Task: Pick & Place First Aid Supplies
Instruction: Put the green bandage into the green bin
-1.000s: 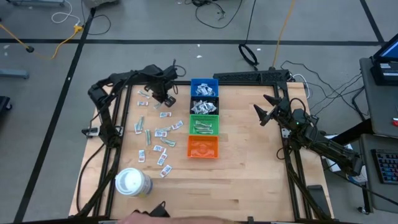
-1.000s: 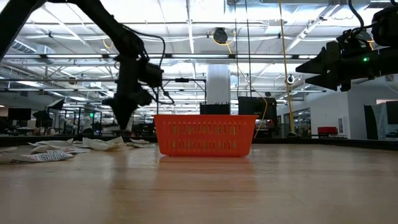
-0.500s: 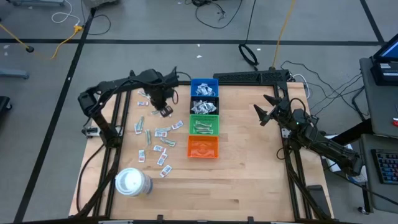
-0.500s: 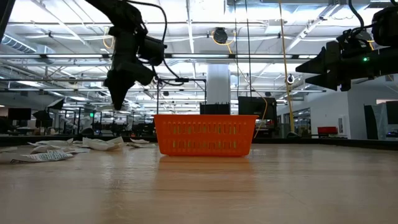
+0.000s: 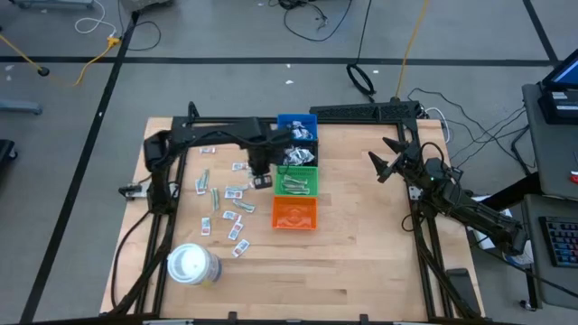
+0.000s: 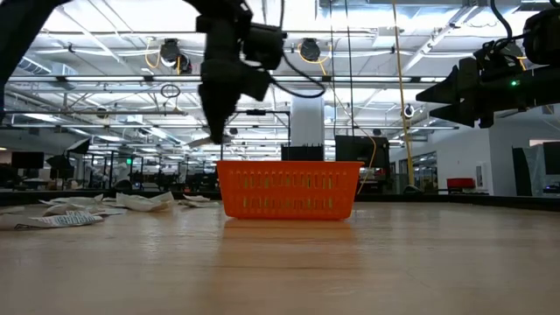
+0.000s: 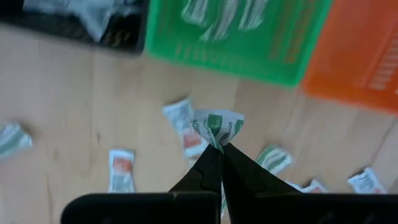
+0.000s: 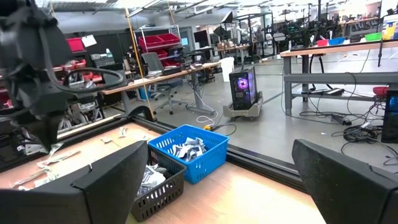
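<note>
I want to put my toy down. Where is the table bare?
Bare wood lies between the orange plastic bin and the open right gripper, and along the near edge beside the large white round roll. Scattered small packets crowd the left.

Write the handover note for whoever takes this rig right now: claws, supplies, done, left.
Left claw: shut on a green-printed packet, held in the air beside the green bin.
Right claw: open, empty, waiting over the table's right side.
Supplies: loose packets lie scattered on the wood left of the bins.
Done: the blue bin, black bin and green bin already hold packets; the orange bin looks empty.
Left: drop the held packet, probably into the green bin, then clear the scattered ones.
</note>
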Tool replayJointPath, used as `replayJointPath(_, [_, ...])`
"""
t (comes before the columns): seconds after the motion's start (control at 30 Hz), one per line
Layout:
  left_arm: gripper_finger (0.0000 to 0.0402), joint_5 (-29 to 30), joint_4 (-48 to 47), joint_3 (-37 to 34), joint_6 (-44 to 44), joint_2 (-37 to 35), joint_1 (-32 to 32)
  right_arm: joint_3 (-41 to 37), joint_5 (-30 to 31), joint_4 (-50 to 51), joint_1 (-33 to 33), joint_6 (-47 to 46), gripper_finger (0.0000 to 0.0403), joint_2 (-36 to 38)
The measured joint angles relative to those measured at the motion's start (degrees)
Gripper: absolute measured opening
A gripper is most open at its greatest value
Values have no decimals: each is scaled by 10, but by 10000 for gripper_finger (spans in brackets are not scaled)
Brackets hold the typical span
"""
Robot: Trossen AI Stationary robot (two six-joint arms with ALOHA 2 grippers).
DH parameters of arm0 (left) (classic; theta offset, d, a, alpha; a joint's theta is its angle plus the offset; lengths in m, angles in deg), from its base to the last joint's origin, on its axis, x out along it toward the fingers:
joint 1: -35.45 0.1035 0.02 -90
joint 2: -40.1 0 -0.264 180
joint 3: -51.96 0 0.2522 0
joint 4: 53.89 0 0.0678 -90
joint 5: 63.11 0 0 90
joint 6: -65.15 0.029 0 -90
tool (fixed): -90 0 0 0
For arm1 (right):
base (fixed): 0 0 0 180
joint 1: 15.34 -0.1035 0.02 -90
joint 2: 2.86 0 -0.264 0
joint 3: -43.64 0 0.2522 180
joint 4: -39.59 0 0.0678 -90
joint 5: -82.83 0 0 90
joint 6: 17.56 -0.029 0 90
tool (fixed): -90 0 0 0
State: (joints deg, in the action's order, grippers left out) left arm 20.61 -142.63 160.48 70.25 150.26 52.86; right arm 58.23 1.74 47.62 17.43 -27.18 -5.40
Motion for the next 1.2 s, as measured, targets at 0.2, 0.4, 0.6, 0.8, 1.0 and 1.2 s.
replayJointPath(0.2, [1, -3, -41, 124, 5, 81, -22, 0, 0, 0, 0, 0, 393, 0])
replayJointPath(0.4, [1, -3, -79, 241, 18, 161, -35, 0, 0, 0, 0, 0, 393, 0])
replayJointPath(0.6, [0, -2, -76, 306, 17, 220, -47, 0, 0, 0, 0, 0, 393, 0])
replayJointPath(0.8, [0, 8, -39, 311, 7, 255, -60, 0, 0, 0, 0, 0, 393, 0])
replayJointPath(1.0, [4, 37, -10, 311, -7, 268, -66, 0, 0, 0, 0, 0, 393, 0])
replayJointPath(1.2, [44, 33, -2, 311, 2, 266, -66, 0, 0, 0, 0, 0, 393, 0])
